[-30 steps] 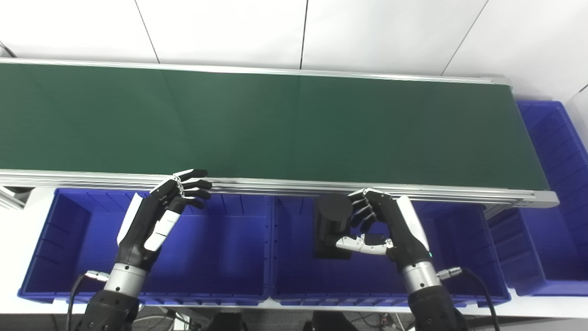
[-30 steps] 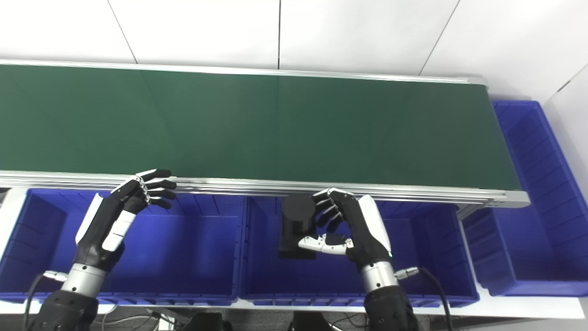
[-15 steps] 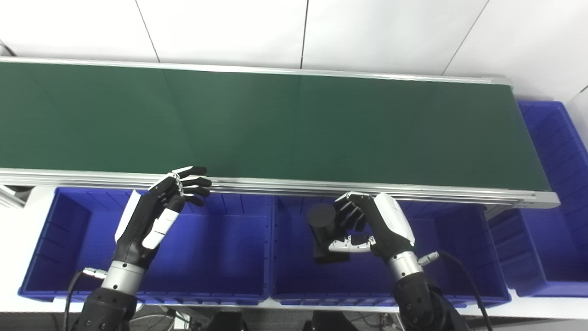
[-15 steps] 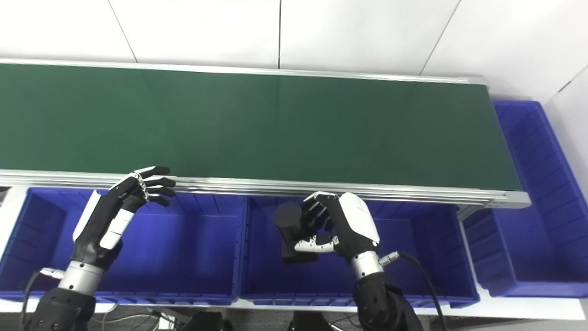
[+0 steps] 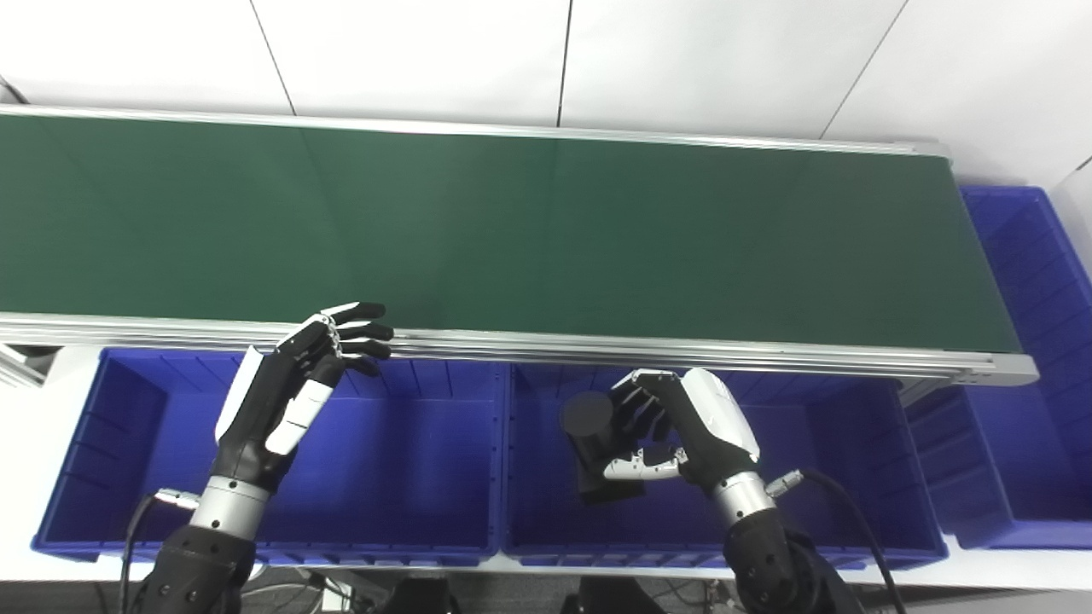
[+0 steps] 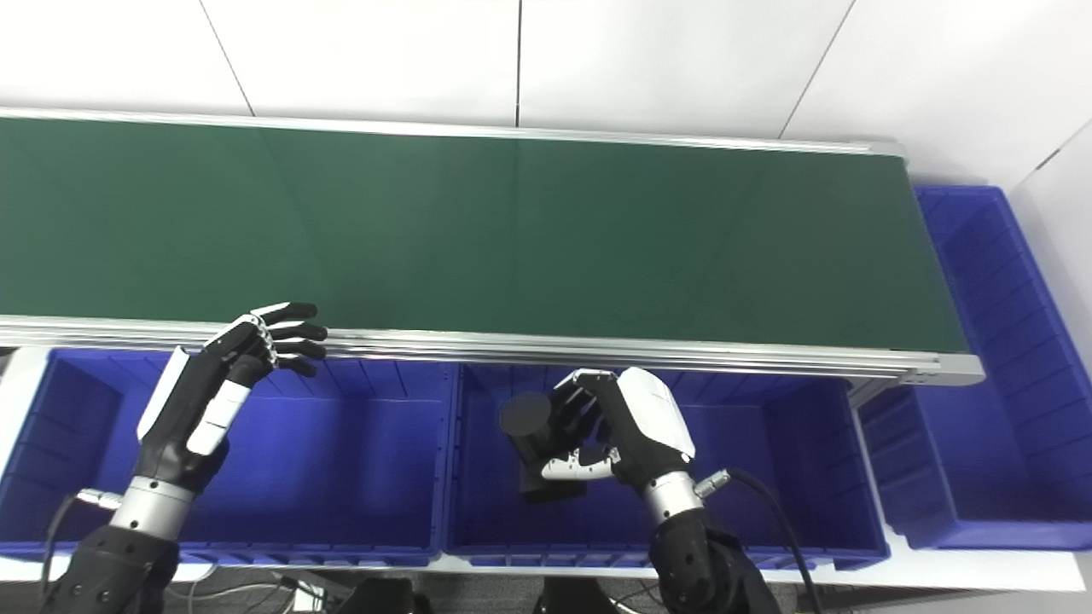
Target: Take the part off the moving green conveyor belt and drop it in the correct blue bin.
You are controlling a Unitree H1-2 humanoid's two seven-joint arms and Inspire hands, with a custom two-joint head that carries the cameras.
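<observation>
Both head cameras sit side by side above the near edge, looking steeply down and forward toward 12 o'clock. Each takes in the full width of the green conveyor belt (image 5: 512, 230), the blue bins (image 5: 409, 460) at 6 o'clock and the white wall (image 6: 597, 60). The right eye view sits slightly rightward, so everything shifts left.

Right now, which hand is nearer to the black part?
Right. The right hand is closed around the black part over the middle bin. The left hand is open, far to the part's left, over the left bin.
</observation>
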